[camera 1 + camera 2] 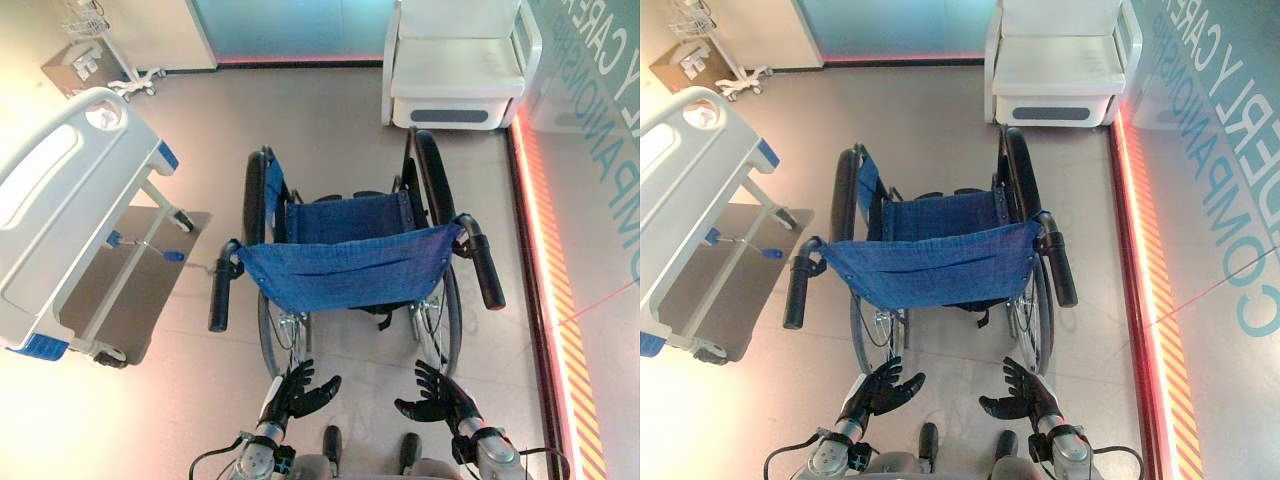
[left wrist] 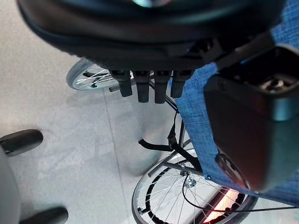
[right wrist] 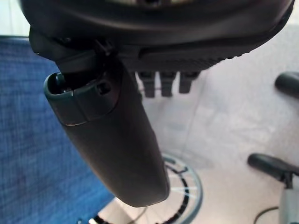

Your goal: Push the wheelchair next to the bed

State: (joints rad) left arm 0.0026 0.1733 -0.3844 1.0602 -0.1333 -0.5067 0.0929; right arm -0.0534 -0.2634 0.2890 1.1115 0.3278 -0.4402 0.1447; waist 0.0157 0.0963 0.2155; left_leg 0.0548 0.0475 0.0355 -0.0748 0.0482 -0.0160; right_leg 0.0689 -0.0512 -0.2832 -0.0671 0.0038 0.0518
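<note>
I am holding my left hand (image 1: 300,388) and my right hand (image 1: 437,395) just behind the wheelchair (image 1: 345,255). Both are spread and relaxed, gripping nothing and touching nothing. The wheelchair is standing with its back to me. Its left push handle (image 1: 219,298) and right push handle (image 1: 486,272) are pointing my way, each lying further out to the side than the hand below it.

I am judging this to be the reach before the push, with neither handle taken yet. Next, each hand needs to go up and outward to its own handle and curl firmly round the grip.

The hospital bed (image 1: 70,200) is standing off the wheelchair's left side, with a gap of floor between them, so the push should not steer leftward. A white armchair (image 1: 455,70) is sitting beyond the wheelchair's front, toward its right.
</note>
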